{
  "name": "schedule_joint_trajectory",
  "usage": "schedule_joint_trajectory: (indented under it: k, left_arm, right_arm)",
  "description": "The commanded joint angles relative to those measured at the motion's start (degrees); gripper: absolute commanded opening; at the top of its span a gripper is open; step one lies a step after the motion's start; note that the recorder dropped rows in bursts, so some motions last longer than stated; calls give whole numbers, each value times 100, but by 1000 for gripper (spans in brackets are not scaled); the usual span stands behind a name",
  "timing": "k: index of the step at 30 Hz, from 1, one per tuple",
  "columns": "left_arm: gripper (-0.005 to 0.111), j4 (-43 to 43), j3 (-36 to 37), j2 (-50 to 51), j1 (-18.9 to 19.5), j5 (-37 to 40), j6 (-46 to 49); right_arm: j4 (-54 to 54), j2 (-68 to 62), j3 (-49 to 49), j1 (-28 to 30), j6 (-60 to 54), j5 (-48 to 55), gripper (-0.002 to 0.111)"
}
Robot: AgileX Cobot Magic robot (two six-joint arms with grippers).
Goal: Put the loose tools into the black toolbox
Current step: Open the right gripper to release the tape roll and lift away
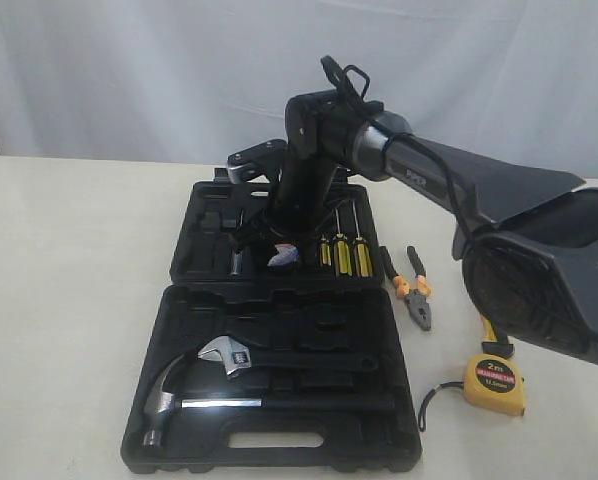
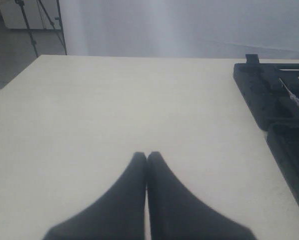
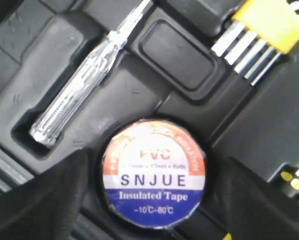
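Ext. view: large black moulded-plastic toolbox (image 1: 174, 325) lies open on the pale worktop (image 1: 69, 300), both halves flat, slot handle hole in the near half. Near half holds a steel claw hammer (image 1: 169, 400) & an adjustable wrench (image 1: 241, 355); far half holds three yellow-black screwdrivers (image 1: 341, 255) side by side. Dark right arm (image 1: 449, 175) reaches across from the right, tip down in the far half, where the black tape roll w/ white-blue-red label (image 1: 282, 258) sits just left of the screwdrivers. Loose on the worktop, right of the box: orange-handled pliers (image 1: 412, 292) just beside the far half, yellow "2m" tape measure (image 1: 494, 385) nearer the camera, & a yellow-black utility knife (image 1: 497, 342) between them, mostly hidden behind the arm. Left wrist view: left fingers (image 2: 124, 200) pressed together, nothing between them, above bare worktop; box edge off to one side. Right wrist view: right fingers (image 3: 44, 200) spread wide, one each side of the tape roll, which lies label-up in a box recess; a thin dark gap shows each side, so no grip. Near the roll: a clear-handled tester screwdriver (image 3: 84, 80) in its own slot & a yellow holder of steel hex keys (image 3: 264, 30).
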State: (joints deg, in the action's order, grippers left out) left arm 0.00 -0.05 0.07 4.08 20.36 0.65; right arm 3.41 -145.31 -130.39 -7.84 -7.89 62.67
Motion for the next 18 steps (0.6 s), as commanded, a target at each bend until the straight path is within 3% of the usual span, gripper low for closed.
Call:
schedule_joint_trajectory:
  k: [1, 4, 9, 18]
  left_arm:
    - [0, 0, 5, -7, -15, -74, -23]
    - [0, 0, 5, -7, -15, -74, -23]
    - [0, 0, 5, -7, -15, -74, -23]
    - [0, 0, 5, -7, -15, -74, -23]
  right_arm:
    - [-142, 315, -11, 39, 40, 89, 69]
    - [-226, 567, -11, 39, 99, 167, 56]
    - [-226, 761, -11, 39, -93, 334, 0]
    - [-226, 90, -11, 39, -93, 462, 0]
